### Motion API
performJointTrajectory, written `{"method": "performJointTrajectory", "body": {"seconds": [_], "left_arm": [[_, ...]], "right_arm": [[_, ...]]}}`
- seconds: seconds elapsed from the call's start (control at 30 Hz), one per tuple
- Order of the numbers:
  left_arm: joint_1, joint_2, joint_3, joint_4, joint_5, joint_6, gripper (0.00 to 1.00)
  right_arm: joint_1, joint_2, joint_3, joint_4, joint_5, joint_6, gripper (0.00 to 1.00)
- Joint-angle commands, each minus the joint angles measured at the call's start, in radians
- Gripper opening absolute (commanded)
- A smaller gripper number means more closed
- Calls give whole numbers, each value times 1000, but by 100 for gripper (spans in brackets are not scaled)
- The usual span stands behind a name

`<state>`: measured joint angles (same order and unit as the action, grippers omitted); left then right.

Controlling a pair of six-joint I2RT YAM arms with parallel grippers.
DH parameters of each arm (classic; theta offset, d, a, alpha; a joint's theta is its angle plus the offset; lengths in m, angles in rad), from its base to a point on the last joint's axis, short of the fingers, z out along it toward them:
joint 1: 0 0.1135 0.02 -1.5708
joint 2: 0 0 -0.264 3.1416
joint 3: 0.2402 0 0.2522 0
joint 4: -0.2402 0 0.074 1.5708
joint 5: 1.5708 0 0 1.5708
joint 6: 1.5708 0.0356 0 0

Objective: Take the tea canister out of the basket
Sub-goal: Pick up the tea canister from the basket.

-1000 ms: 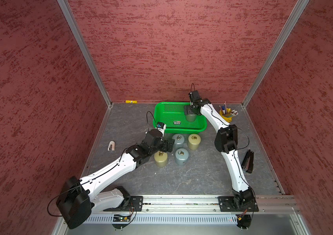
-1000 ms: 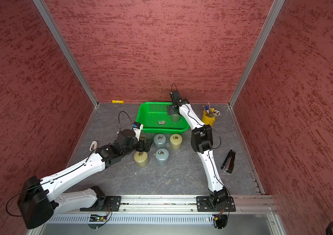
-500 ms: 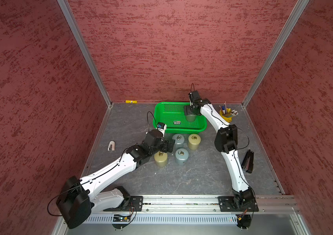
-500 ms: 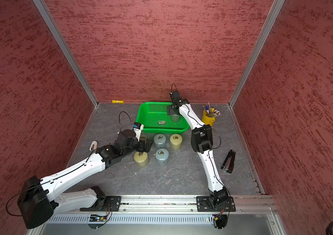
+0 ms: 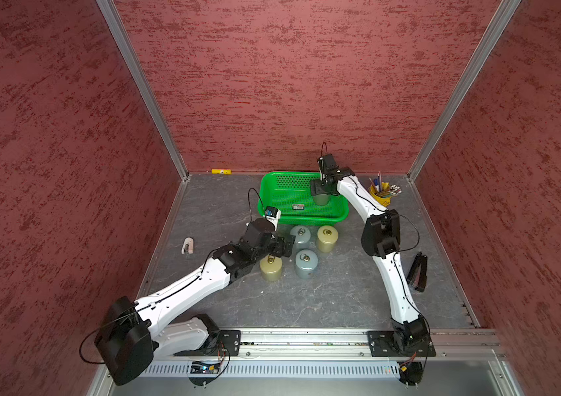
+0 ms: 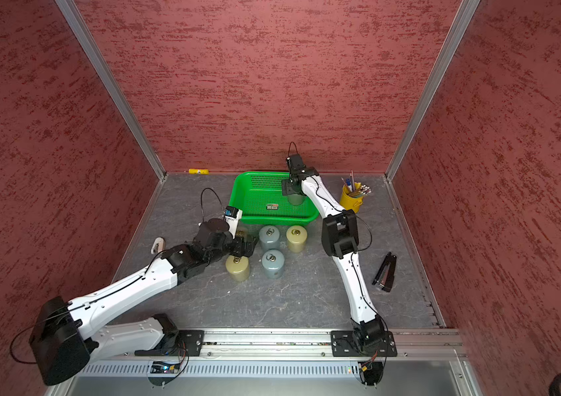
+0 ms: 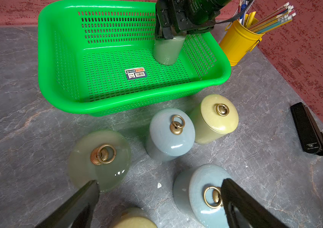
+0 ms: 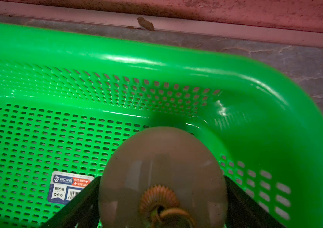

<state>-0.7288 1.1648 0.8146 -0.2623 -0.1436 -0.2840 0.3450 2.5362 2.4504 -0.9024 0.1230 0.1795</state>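
green basket (image 7: 58, 59) holds tea canister (image 7: 166, 53), its lid hidden under right fingers (image 7: 162, 32).

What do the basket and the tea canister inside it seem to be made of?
The basket: probably moulded plastic, glossy bright green; shiny rim highlights, regular slots. The tea canister: likely glazed ceramic, grey-green, smooth with soft reflections; its knob looks brass.

The basket (image 7: 62, 59) is bright green, perforated; the tea canister (image 7: 166, 53) looks grey-green, perhaps; the bucket (image 7: 235, 41) yellow.
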Motion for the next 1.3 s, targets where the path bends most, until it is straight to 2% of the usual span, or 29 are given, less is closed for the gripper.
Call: {"method": "performJointTrajectory", "body": {"seconds": [0.0, 0.07, 0.2, 0.3, 0.4, 0.43, 0.8, 1.27], "left_arm": [[-4, 7, -8, 22, -14, -9, 100], [-4, 9, -7, 22, -14, -9, 100], [-4, 9, -5, 23, -16, -6, 100], [-3, 10, -3, 23, -19, -3, 100], [-3, 13, 1, 24, -19, 0, 100], [-3, 14, 3, 25, -20, 2, 100], [8, 38, 38, 29, -15, 27, 100], [21, 56, 38, 55, -11, 40, 100]], "right_arm": [[0, 13, -8, 23, -19, 4, 87], [-1, 15, -10, 23, -21, 3, 81], [0, 5, -27, 33, -29, 4, 46], [0, -23, -66, 61, -37, 8, 36], [-1, -64, -115, 91, -42, 8, 6], [1, -83, -138, 104, -46, 8, 0], [23, -310, -397, 235, -84, -28, 0], [72, -756, -764, 444, -139, -132, 0]]}}
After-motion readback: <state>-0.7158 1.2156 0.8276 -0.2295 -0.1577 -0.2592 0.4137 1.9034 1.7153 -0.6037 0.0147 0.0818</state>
